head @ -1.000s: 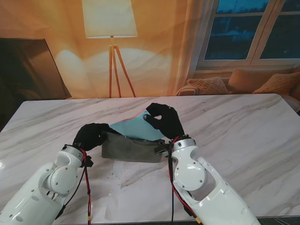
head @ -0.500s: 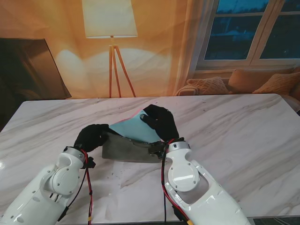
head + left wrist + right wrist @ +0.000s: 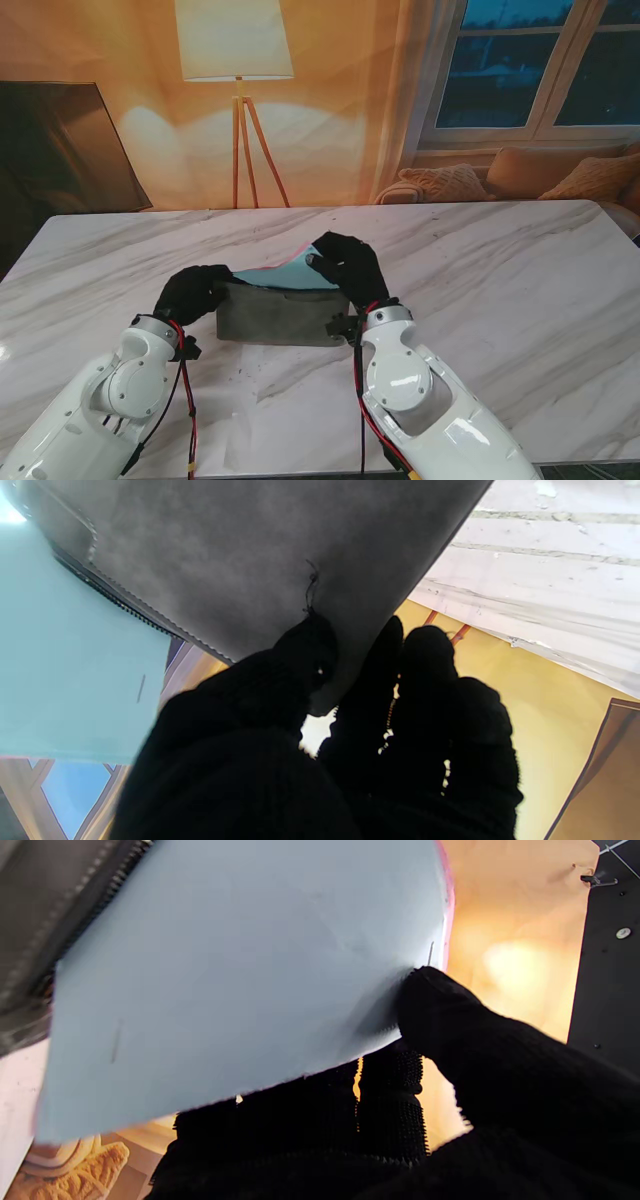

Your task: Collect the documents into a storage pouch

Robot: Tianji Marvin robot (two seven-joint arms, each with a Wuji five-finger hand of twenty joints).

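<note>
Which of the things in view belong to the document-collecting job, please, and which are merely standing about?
Part of the job:
- grey storage pouch, held at its end by the left robot hand
- light blue document with a pink sheet behind it, pinched by the right robot hand, partly inside the pouch

Just there:
- floor lamp
- sofa cushions
- marble table

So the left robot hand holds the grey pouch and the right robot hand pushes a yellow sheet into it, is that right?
Not quite: the sheet is light blue, not yellow, as the right wrist view shows. The left robot hand does hold the grey pouch, and the right robot hand holds the sheet.
</note>
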